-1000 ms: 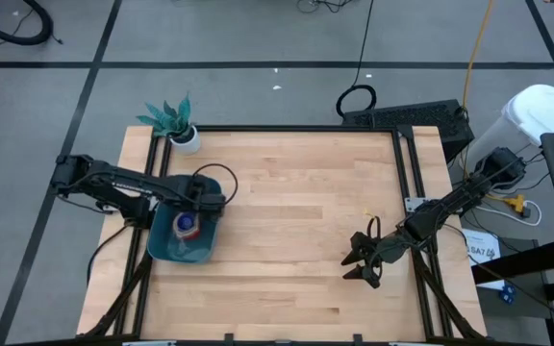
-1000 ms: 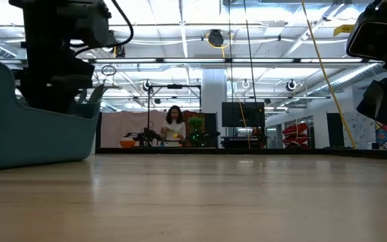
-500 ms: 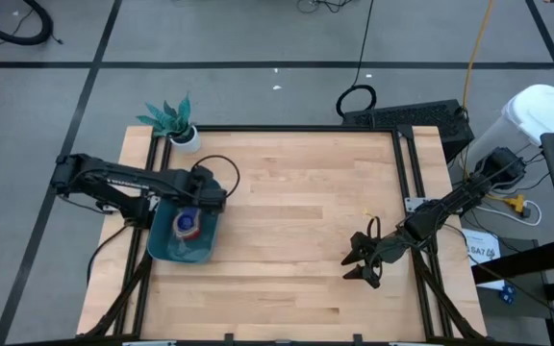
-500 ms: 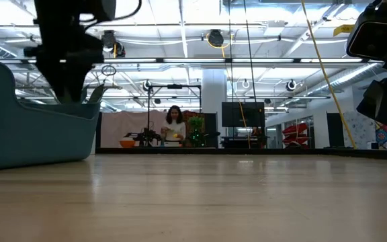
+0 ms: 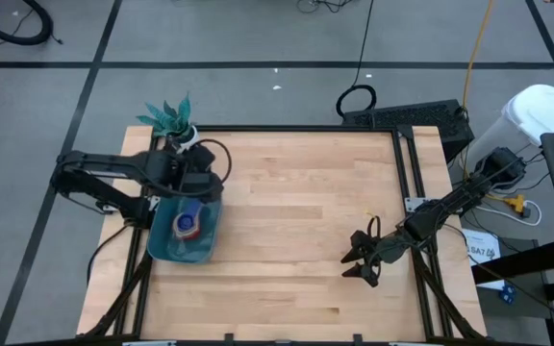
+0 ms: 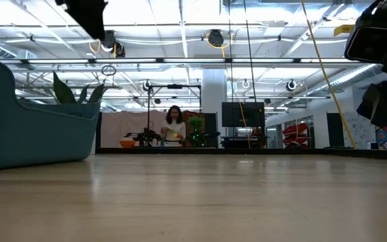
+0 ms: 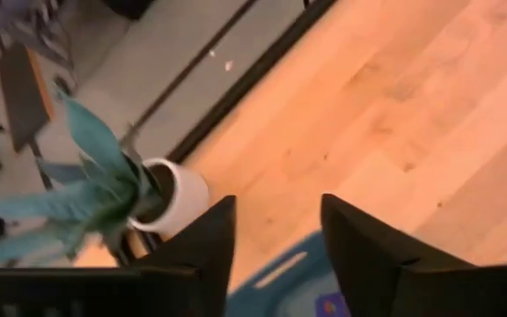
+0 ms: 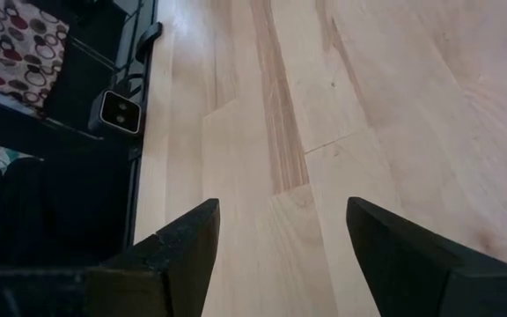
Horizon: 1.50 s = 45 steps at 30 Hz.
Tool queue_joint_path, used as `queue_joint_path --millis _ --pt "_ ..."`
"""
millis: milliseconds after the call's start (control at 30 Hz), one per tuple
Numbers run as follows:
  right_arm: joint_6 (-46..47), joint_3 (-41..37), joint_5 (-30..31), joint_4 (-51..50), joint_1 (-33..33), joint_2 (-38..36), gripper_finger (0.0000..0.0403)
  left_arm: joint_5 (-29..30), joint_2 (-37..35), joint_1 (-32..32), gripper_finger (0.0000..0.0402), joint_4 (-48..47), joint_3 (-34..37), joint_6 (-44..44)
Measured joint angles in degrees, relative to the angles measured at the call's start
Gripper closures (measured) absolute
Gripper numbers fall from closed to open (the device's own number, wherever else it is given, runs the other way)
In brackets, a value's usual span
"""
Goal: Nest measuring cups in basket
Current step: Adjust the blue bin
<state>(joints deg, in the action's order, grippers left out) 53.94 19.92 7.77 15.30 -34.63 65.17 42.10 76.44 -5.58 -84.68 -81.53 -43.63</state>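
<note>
High view: the basket (image 5: 183, 234) sat near the wooden table's (image 5: 296, 211) 9 o'clock edge, with the measuring cups (image 5: 187, 224) stacked inside it, a red bowl and a blue one showing on top. The left gripper (image 5: 200, 185) hung above the basket's 12 o'clock rim, its fingers (image 7: 202, 242) spread apart and holding nothing. A small white pot with a teal plant (image 5: 176, 125) stood at the table's 11 o'clock corner, just beyond the basket. The right gripper (image 5: 362, 261) waited near the table's 4 o'clock edge, fingers (image 8: 187, 242) parted over bare wood. A person (image 6: 174, 125) stood in the room behind, well away from the table.
</note>
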Motion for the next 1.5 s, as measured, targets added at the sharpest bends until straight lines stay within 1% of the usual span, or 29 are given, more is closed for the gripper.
queue_joint_path --millis 67,133,267,333,433,533,633,700,833,900,933,1000,1100,1133,1233,1333,1433,1500 --pt "0.83 0.0 0.09 -0.17 0.0 0.0 0.0163 1.29 0.0 -0.6 0.0259 -0.83 -1.24 1.14" --pt "1.11 0.0 1.5 -0.29 0.0 0.0 0.0163 1.94 0.0 -1.41 0.0295 0.45 -1.6 2.49" --pt "1.11 0.0 5.58 -0.23 0.03 0.0 0.0163 1.96 0.0 -4.48 0.0375 10.49 -0.62 10.1" --pt "1.16 0.0 6.06 -0.22 0.04 0.0 0.0163 1.95 0.0 -6.33 0.0393 17.2 0.74 14.85" --pt "3.09 0.0 6.1 -0.47 0.04 -0.02 0.0163 2.09 0.03 -8.34 0.0397 25.01 2.69 20.68" --pt "4.06 0.0 6.25 -0.59 0.04 -0.02 0.0163 4.12 0.04 -10.55 0.0398 34.12 4.46 25.96" --pt "4.09 0.0 9.41 -0.54 0.03 -0.02 0.0163 4.4 -0.11 -12.81 0.0399 44.61 6.75 34.29" --pt "4.12 -0.02 11.41 0.09 0.04 -0.02 0.0164 4.35 -0.85 -13.83 0.0399 48.67 8.44 37.56" --pt "3.1 -0.02 14.65 2.54 0.02 -0.02 0.018 4.58 -5.88 -14.39 0.0399 49.63 13.27 37.38" --pt "0.01 -0.02 15.06 4.88 0.44 -0.02 0.02 4.58 -10.1 -14.65 0.0399 50.38 16.62 36.44" --pt "-1.72 -0.01 14.99 6.29 0.98 0.12 0.0216 4.63 -12.46 -14.98 0.0399 51.23 18.21 36.32" --pt "-4.96 0.04 14.97 9.2 2.28 1.05 0.0267 4.69 -17.54 -15.95 0.0399 54.05 21.11 37.09" --pt "-9.84 0.66 13.14 11.37 4.17 3.27 0.037 4.99 -24.78 -17.77 0.0399 58.51 24.67 39.84" --pt "-11.09 1.29 12.78 11.46 4.61 4.3 0.0385 4.99 -26.93 -18.42 0.0399 58.85 25.56 40.47" --pt "-13.03 2.54 10.99 11.61 5.79 6.53 0.0396 5.04 -31.33 -20.17 0.0399 58.69 27.77 40.76" --pt "-16.43 3.19 8.79 16.3 6.81 8.8 0.0401 5.21 -33.44 -21.49 0.0399 56.43 29.52 39.25" --pt "-18.99 3.22 8.01 23.66 8.08 11.07 0.0402 8.23 -33.84 -22.47 0.0399 54.52 30.72 37.98" --pt "-20.15 3.52 7.09 26.17 9.28 12.94 0.0402 10.26 -33.79 -23.05 0.0399 52.67 30.92 37.71"
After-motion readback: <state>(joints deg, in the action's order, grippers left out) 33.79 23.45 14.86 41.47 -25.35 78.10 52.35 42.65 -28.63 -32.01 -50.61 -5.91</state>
